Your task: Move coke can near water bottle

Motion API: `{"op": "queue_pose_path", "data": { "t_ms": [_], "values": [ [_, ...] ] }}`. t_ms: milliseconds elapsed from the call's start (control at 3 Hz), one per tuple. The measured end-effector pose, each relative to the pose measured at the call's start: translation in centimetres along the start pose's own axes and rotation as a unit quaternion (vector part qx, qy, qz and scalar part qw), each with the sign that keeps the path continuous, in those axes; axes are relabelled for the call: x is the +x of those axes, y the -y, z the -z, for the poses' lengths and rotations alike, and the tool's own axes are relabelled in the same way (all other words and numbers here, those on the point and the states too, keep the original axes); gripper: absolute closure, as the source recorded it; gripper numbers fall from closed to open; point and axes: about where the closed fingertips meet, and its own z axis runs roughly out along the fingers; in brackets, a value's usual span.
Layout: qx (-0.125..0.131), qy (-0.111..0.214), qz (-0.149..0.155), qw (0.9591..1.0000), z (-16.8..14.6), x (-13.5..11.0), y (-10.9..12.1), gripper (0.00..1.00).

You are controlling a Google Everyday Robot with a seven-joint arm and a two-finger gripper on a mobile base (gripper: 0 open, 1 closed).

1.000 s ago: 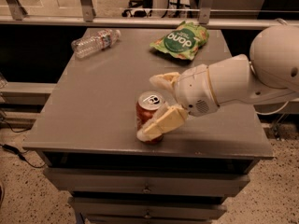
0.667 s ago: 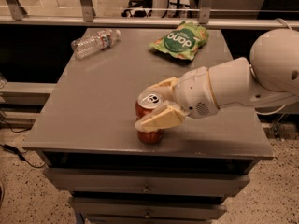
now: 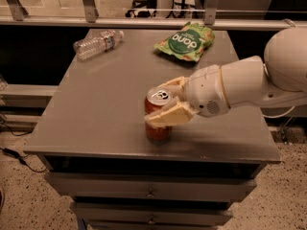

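The coke can [image 3: 157, 128], red with a silver top, stands upright near the front edge of the grey table [image 3: 105, 104], at its middle. My gripper [image 3: 168, 102] reaches in from the right with one tan finger [image 3: 169, 116] across the can's front and the other behind it, closed on the can. The water bottle [image 3: 97, 43], clear with a label band, lies on its side at the table's far left corner, well away from the can.
A green snack bag [image 3: 184, 41] lies at the far right of the table. A metal rail [image 3: 144, 20] runs behind the table. Drawers [image 3: 148, 191] sit below the tabletop. My white arm [image 3: 254, 83] spans the right side.
The fingers have closed in from a wide spread onto the can. The can has shifted slightly back and to the right.
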Motion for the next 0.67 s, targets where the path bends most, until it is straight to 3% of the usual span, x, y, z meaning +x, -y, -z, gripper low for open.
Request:
{"op": "queue_pose_path", "data": {
  "t_ms": [333, 667],
  "values": [
    [0.033, 0.006, 0.019, 0.9993, 2.2, -0.7, 3.3, 1.0],
    [0.059, 0.015, 0.038, 0.9974, 4.0, -2.6, 5.4, 1.0]
  ]
}}
